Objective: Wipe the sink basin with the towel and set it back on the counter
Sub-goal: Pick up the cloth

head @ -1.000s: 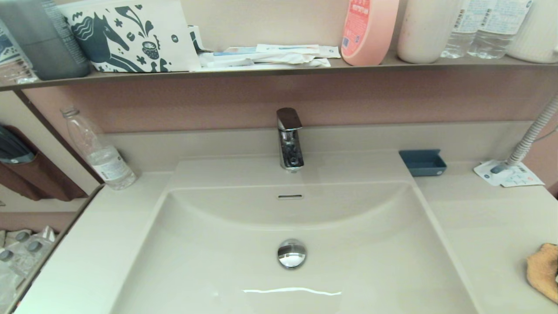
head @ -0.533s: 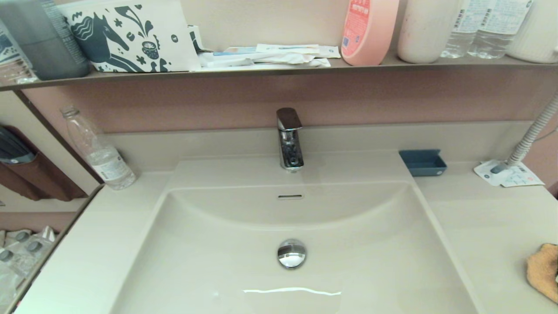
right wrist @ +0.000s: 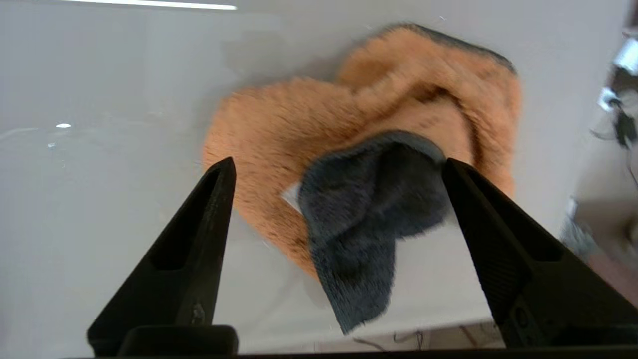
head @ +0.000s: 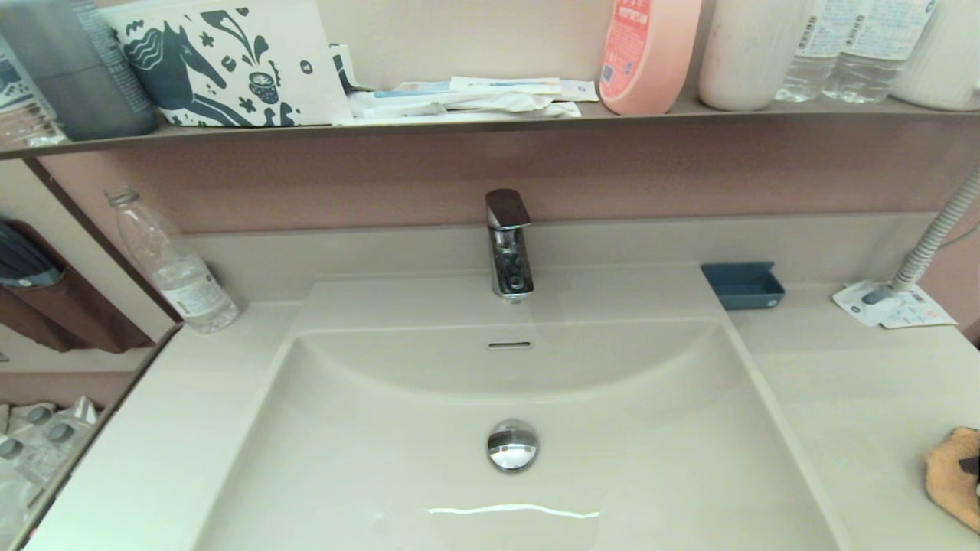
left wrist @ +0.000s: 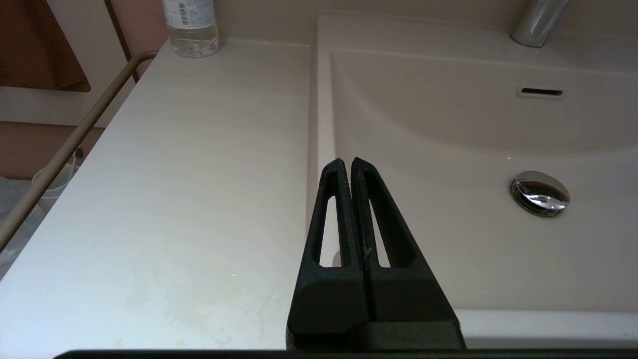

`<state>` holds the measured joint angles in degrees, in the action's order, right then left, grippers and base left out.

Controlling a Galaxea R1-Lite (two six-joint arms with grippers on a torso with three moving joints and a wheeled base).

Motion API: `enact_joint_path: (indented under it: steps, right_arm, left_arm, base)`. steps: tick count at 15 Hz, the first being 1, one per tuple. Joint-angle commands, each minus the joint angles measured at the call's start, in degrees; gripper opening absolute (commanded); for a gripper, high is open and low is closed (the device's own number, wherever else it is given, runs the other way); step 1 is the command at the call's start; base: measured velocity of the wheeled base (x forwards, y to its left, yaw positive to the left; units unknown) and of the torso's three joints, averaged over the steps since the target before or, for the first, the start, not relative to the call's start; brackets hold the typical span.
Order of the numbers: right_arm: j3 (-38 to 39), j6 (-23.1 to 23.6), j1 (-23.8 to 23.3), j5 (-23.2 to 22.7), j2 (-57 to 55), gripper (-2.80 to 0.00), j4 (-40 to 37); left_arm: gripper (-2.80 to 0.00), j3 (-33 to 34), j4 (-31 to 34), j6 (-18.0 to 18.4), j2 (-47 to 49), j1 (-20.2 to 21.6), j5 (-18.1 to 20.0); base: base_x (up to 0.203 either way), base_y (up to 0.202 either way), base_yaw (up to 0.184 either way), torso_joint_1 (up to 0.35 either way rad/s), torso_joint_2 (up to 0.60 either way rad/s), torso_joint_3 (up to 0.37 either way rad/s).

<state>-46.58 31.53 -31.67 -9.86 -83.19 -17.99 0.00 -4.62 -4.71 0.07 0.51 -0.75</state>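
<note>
cream-beige counter (head: 857, 383) fills the lower frame around the sink basin (head: 429, 474). at the head view's lower right edge the towel (head: 949, 474) lies crumpled on it, the right gripper (right wrist: 339, 167) spread wide above it, not touching. the left gripper (left wrist: 347, 164) hangs clenched and empty over the basin's edge. further back stands the faucet (head: 507, 245).

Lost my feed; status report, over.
Right gripper open, fingers either side of the towel on the counter. Left gripper shut, over the sink basin edge. Nothing in the way.
</note>
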Motion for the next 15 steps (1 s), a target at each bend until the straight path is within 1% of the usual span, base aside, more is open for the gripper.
enact_joint_path:
  steps: [1,6,8,10,11,12,15]
  right_arm:
    - [-0.76,0.82,-0.56,-0.86,-2.13,0.00,-0.06]
    - [-4.05,6.79,-4.26,-0.68,-4.85,0.00,-0.78]
    - [-3.41,7.57,-4.45,1.10,-6.46,0.00,-0.63]
    - [-3.17,7.76,-4.45,1.25,-7.42,0.00,-0.46]
    - [-3.08,7.76,-4.45,1.25,-7.75,-0.26,-0.55]
    - [-2.80,7.76,-4.45,1.16,-8.04,-2.80,-0.38]
    - [-2.69,7.50,-4.36,0.21,-7.78,-2.80,-0.38]
  left_arm:
    - [-2.80,0.00,-0.04,-0.04,0.07,0.02,-0.04]
    - [-2.80,0.00,-0.04,-0.04,0.10,0.02,-0.04]
    - [-2.80,0.00,-0.04,-0.04,0.09,0.02,-0.04]
    - [-2.80,0.00,-0.04,-0.04,0.06,0.02,-0.04]
    - [-2.80,0.00,-0.04,-0.04,0.05,0.02,-0.04]
    - [-2.80,0.00,-0.04,-0.04,0.02,0.02,-0.04]
    - [-2.80,0.00,-0.04,-0.04,0.03,0.02,-0.04]
  base:
    - [0.000,0.000,0.000,0.000,0.00,0.000]
    - [0.000,0.000,0.000,0.000,0.00,0.000]
    - [0.000,0.000,0.000,0.000,0.00,0.000]
    - [0.000,0.000,0.000,0.000,0.00,0.000]
    - [0.000,0.000,0.000,0.000,0.00,0.000]
    - [0.000,0.000,0.000,0.000,0.00,0.000]
    - [0.000,0.000,0.000,0.000,0.00,0.000]
